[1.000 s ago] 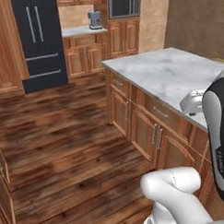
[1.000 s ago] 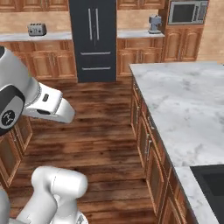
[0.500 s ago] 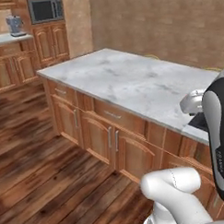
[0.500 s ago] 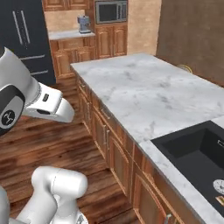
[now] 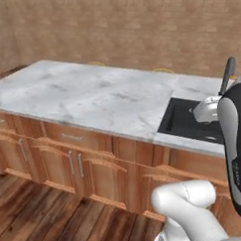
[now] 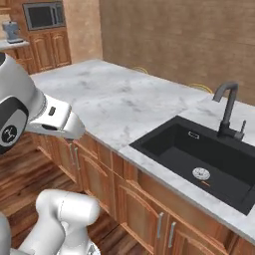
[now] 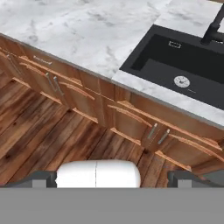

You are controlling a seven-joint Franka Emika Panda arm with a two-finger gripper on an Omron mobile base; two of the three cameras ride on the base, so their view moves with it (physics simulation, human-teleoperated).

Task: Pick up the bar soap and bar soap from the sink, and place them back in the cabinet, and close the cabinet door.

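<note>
The gripper [image 7: 112,177] hangs above the wood floor [image 7: 48,131], fingers apart and empty, facing the black sink [image 7: 175,65].

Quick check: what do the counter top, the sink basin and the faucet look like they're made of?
Counter top: white marble look, grey veining, polished.
Sink: matte black, perhaps composite; no glare.
Faucet: dark metal, probably, with a dull sheen.
</note>
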